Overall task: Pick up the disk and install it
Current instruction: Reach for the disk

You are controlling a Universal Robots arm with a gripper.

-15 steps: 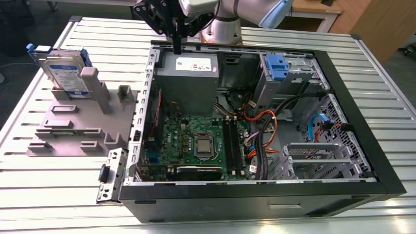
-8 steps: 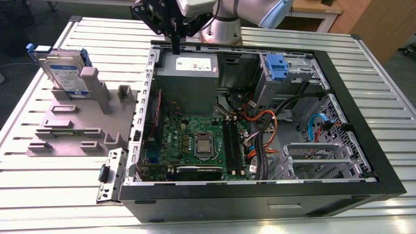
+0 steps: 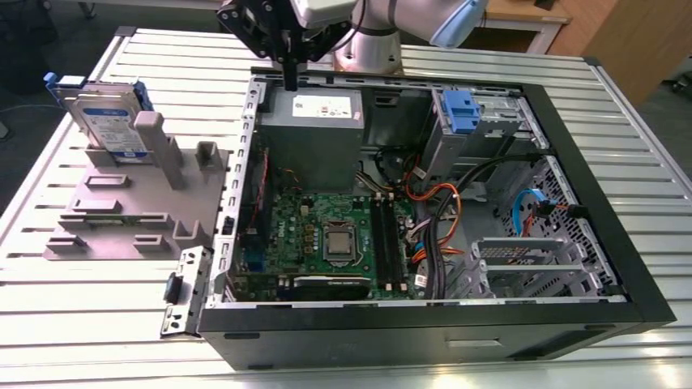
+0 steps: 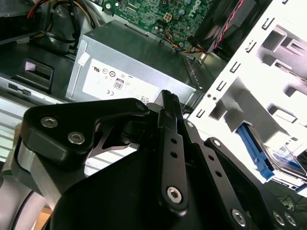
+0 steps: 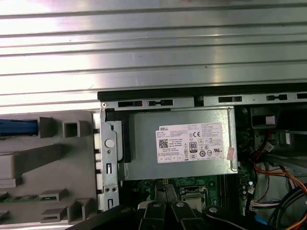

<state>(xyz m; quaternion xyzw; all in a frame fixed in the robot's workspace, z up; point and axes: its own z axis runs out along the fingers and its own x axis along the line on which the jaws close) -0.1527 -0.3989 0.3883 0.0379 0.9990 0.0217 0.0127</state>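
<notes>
- Nearest the lens in the second wrist view is my claw (image 4: 168, 98). Its fingers look pressed together, with nothing between them.
- In the exterior view the claw (image 3: 290, 79) hangs over the far rim of the open case (image 3: 433, 328), just above the supply (image 3: 313, 121). That grey box with its white sticker also shows in both wrist views (image 4: 129, 72) (image 5: 182, 143).
- The disk (image 3: 108, 113) is not in hand. It stands on edge in the grey holder (image 3: 119, 211) on the tabletop (image 3: 65, 308), towards the exterior view's left and well apart from the claw. The second wrist view catches its blue rail and label (image 4: 288, 160).
- I judge the task as barely begun, with no grasp made yet.
- Risk: with so little air under the fingertips, a drop here would strike the supply or the case rim.
- Risk: fingers left together would knock the disk rather than straddle it, and could tip it in its slot.
- Risk: a skewed grip on the upright disk could bind it against the holder's posts as it lifts.
- Risk: loose cables (image 3: 433, 203) lie across the case interior and could snag a carried disk.
</notes>
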